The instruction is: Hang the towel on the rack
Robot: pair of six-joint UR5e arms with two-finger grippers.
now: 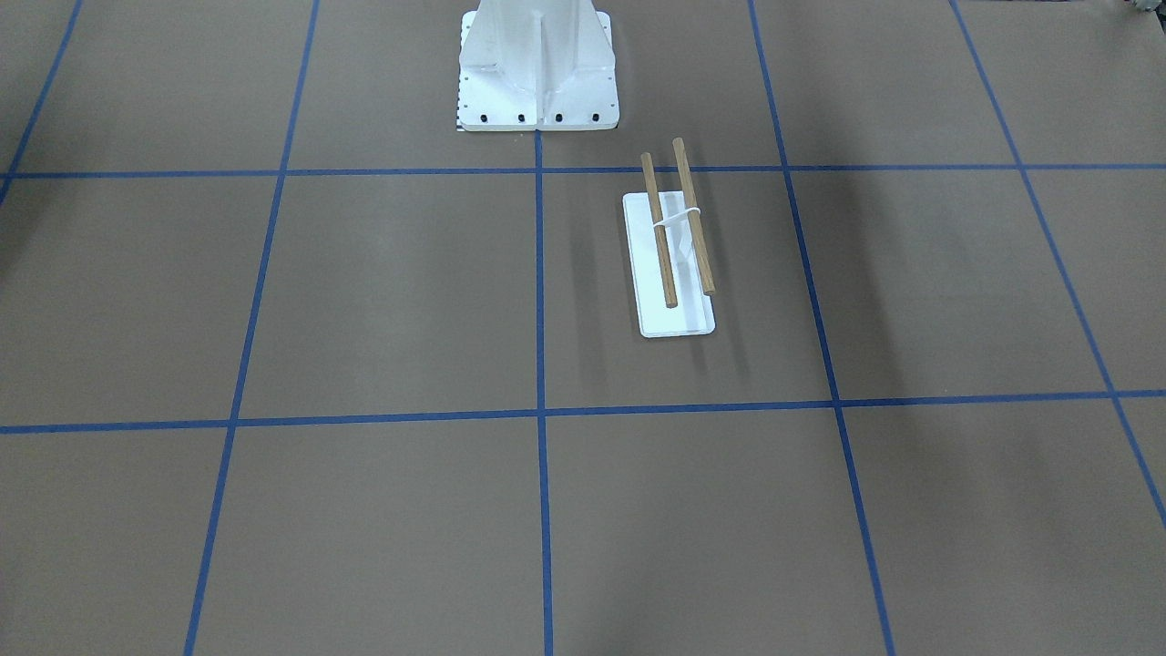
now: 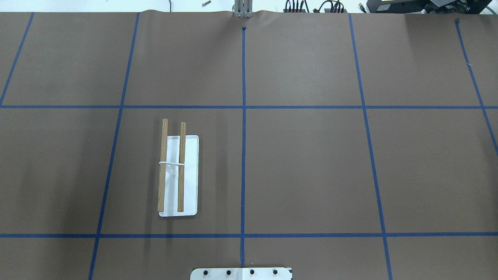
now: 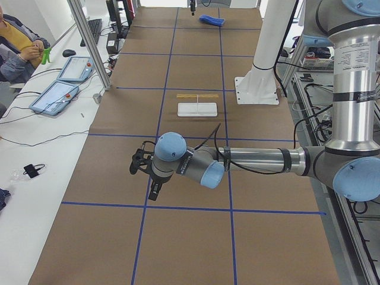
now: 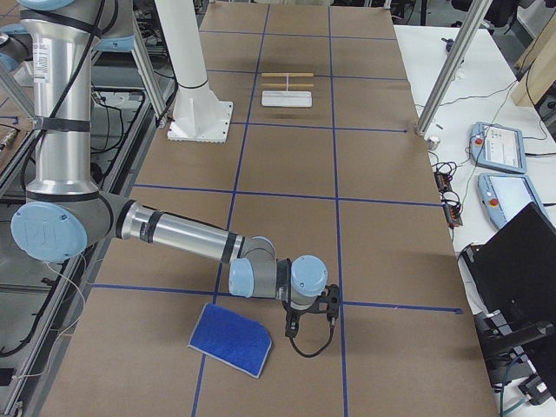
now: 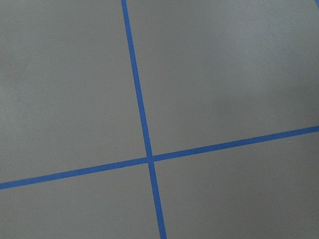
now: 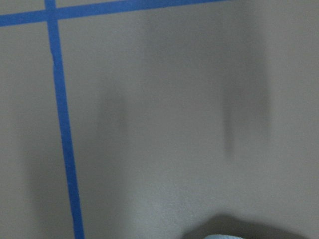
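The towel point(image 4: 230, 339), a bright blue cloth with pale edging, lies flat on the brown table near its end on my right side. It shows small and far in the exterior left view point(image 3: 212, 21). A pale sliver at the bottom of the right wrist view point(image 6: 214, 236) may be its edge. The rack point(image 2: 177, 171), two wooden rods over a white base, stands bare on my left half point(image 1: 679, 246). My right gripper point(image 4: 311, 314) hovers low just beside the towel. My left gripper point(image 3: 141, 169) hangs over bare table, well away from the rack. Both are open.
The robot's white pedestal point(image 1: 537, 64) stands at the table's edge behind the rack. Blue tape lines point(image 5: 144, 159) grid the brown table. An aluminium post point(image 3: 89, 41), tablets point(image 3: 59, 95) and a seated person point(image 3: 18, 41) are on the operators' side.
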